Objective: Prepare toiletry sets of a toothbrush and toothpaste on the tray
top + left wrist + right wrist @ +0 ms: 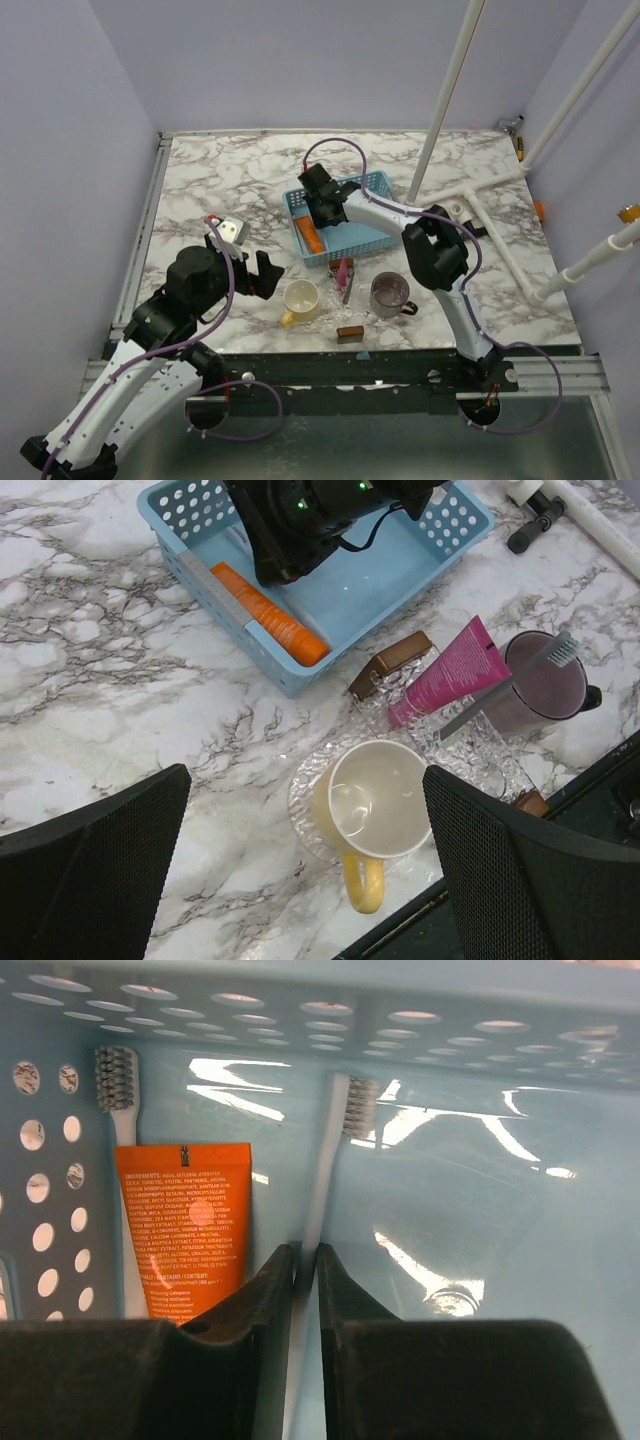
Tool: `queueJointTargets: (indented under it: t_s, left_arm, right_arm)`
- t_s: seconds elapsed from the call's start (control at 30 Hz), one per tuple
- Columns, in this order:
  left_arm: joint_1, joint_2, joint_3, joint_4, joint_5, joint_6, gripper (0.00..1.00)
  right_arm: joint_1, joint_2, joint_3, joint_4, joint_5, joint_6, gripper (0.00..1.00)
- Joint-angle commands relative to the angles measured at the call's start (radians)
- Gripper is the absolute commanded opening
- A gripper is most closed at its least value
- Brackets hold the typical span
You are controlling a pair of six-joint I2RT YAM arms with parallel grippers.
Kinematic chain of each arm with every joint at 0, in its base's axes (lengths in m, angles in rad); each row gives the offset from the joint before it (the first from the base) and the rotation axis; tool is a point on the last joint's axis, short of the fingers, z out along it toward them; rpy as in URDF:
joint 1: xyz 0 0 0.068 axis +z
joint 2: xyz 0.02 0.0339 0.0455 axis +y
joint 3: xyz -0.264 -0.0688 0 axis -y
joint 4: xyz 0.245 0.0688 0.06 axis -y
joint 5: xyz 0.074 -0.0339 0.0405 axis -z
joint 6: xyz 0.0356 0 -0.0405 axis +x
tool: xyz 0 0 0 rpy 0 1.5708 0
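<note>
The light blue tray (372,186) stands mid-table. My right gripper (322,205) is down inside it, and in the right wrist view the gripper (306,1252) is shut on the handle of a pale toothbrush (328,1170) lying on the tray floor (480,1190). A second toothbrush (118,1095) and the orange toothpaste (185,1225) lie along the tray's left wall. The pink toothpaste (450,670) lies on the table outside the tray (365,590). My left gripper (305,880) is open and empty, above the yellow mug (380,800).
A purple-grey mug (545,685) has a grey brush (505,688) beside it. A brown block (390,660) lies by the tray's corner, and another (349,333) lies at the table's front edge. Clear crinkled plastic (470,745) lies under the mugs. White pipes (480,190) stand at the right.
</note>
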Motion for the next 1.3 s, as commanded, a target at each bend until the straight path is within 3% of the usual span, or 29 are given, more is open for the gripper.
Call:
queueJointTargets:
  t_s: [0.0, 0.07, 0.53, 0.93, 1.27]
  left_arm:
    - [-0.003, 0.005, -0.011, 0.01, -0.039, 0.013, 0.99]
    - [-0.003, 0.004, -0.011, 0.01, -0.039, 0.013, 0.99]
    - [-0.003, 0.008, -0.014, 0.01, -0.043, 0.014, 0.99]
    - [-0.003, 0.014, -0.016, 0.018, -0.037, 0.002, 0.99]
    - [-0.003, -0.001, -0.003, 0.07, 0.016, -0.07, 0.99]
  right_arm:
    - [-0.003, 0.003, -0.039, -0.028, 0.024, -0.014, 0.1]
    - [-0.004, -0.008, -0.055, -0.019, 0.027, -0.013, 0.01]
    - [-0.005, -0.109, -0.095, 0.058, 0.044, 0.009, 0.01]
    - [-0.006, -0.366, -0.258, 0.281, 0.082, 0.011, 0.0]
    - [-0.006, -0.63, -0.427, 0.514, -0.031, 0.033, 0.01]
